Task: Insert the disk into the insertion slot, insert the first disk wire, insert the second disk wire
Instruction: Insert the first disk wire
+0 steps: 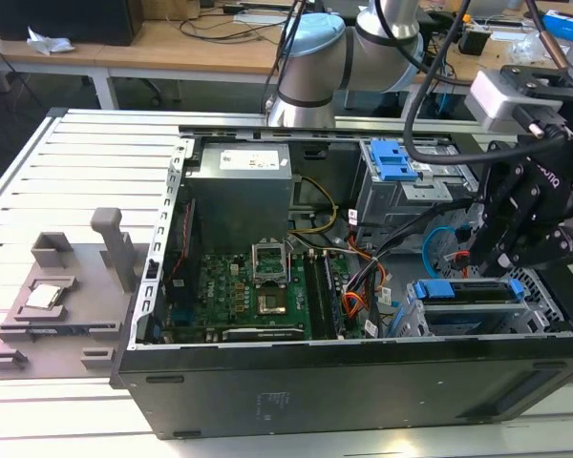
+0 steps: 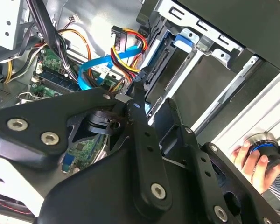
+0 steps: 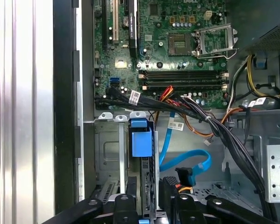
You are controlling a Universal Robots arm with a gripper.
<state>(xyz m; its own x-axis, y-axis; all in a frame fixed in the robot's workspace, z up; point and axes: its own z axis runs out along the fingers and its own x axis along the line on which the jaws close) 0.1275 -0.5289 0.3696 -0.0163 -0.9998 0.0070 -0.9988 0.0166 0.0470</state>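
The second wrist view catches a person's hand [image 2: 250,161] on a knob [image 2: 265,142]. In the exterior view the gripper [image 1: 485,270] hangs at three o'clock, over the disk [image 1: 463,290], which seems seated in the insertion slot [image 1: 546,307]. I cannot tell its grip.

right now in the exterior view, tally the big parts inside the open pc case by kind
drive cages: 2, the insertion slot and the taller cage
disk: 1, sitting in the insertion slot
power supply: 1
motherboard: 1
total: 5
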